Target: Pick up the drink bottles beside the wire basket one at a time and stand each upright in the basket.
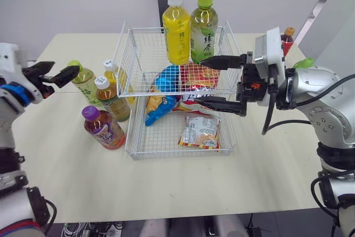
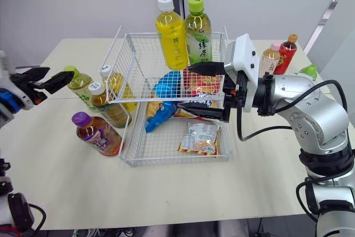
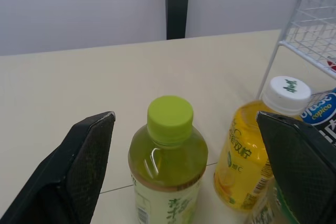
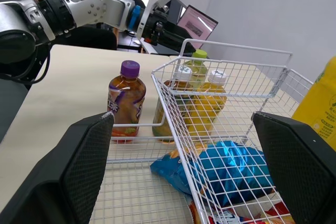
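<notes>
One target, the green-capped bottle (image 3: 168, 156) beside the wire basket (image 1: 129, 131) — left gripper (image 1: 66, 67), jaws wide and empty, faces it; next, advance and close.

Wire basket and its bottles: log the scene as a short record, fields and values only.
Wire basket: on table, holds snack packets
Upright in basket: yellow drink bottle, green tea bottle
Left of basket: green-capped bottle, yellow white-capped bottle, brown tea bottle, purple-capped bottle
Right of basket: red bottle, pink-capped bottle
Left end effector: open, by the green-capped bottle
Right end effector: open, empty, over the basket
</notes>
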`<state>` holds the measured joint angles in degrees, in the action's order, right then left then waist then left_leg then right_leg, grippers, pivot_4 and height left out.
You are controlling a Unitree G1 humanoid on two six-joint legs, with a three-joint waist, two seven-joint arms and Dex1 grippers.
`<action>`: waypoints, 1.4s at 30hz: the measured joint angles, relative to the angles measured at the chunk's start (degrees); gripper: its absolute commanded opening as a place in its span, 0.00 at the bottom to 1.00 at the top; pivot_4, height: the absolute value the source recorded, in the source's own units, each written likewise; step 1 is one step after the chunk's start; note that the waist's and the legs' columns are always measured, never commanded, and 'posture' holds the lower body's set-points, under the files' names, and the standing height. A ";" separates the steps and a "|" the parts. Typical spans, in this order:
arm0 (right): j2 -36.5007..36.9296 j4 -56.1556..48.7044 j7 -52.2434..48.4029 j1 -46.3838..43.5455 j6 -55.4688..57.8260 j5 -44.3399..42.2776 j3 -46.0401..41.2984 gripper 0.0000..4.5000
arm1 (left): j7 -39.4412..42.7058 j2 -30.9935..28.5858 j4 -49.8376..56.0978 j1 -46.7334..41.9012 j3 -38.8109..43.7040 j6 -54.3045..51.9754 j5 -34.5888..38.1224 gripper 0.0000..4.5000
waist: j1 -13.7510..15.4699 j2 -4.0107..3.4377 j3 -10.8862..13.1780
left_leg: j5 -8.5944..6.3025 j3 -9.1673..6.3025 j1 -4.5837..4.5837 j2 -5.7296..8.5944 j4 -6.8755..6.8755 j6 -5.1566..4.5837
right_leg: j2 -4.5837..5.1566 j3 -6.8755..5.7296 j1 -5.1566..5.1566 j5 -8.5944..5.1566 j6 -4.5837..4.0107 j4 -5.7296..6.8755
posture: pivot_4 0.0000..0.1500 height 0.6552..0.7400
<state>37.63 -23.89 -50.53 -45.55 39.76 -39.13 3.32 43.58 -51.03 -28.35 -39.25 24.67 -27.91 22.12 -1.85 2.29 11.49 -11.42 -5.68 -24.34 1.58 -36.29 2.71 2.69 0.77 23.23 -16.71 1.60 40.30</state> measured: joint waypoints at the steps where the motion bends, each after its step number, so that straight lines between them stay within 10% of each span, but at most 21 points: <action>1: -0.02 -0.01 0.20 0.00 0.01 0.21 0.10 1.00 | -0.48 0.13 -2.61 -1.88 -0.67 1.34 -0.76 1.00 | -0.01 0.00 0.00 | 0.00 -0.01 0.00 -0.02 0.00 0.00 | -0.02 0.00 0.01 0.00 0.00 0.00 | 1.00 1.00; 13: 0.04 -0.71 0.89 -0.02 0.98 0.83 0.17 1.00 | -0.57 2.45 -19.64 -12.69 -7.42 9.14 -6.28 1.00 | -0.08 0.00 0.00 | 0.00 -0.01 -0.02 -0.04 -0.02 0.00 | -0.09 0.01 0.01 0.01 0.01 0.00 | 1.00 1.00; 25: 0.04 -1.41 1.83 -0.01 2.20 0.72 0.11 1.00 | 0.01 3.10 -25.62 -15.17 -9.10 14.71 -8.44 0.30 | -0.12 0.00 0.00 | 0.00 -0.03 -0.02 -0.06 -0.01 0.00 | -0.11 0.02 0.01 0.01 0.01 0.00 | 1.00 1.00; 35: 1.22 -3.10 2.23 0.10 2.88 -0.93 -2.22 1.00 | 2.84 -3.93 -15.08 -12.50 -7.33 4.14 -5.19 0.30 | -1.12 0.05 0.02 | 0.00 -0.25 -0.24 -0.19 -0.02 0.01 | -0.31 -0.07 0.10 0.01 0.00 -0.11 | 1.00 1.00; 42: 4.53 -3.58 1.41 2.01 3.34 -2.76 -4.90 1.00 | 6.76 -11.82 -8.26 -27.17 -8.30 -8.05 -2.87 0.30 | -0.70 0.08 0.03 | 0.01 -0.33 -0.34 -0.16 -0.05 0.01 | -0.36 -0.17 0.06 0.03 0.05 -0.26 | 1.00 1.00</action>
<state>42.15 -27.47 -49.13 -43.54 43.10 -41.89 -1.57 50.33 -62.86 -36.61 -66.42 16.37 -35.95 19.25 -2.55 2.37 11.52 -11.41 -6.01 -24.69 1.42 -36.35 2.72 2.33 0.60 23.29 -16.67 1.65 40.04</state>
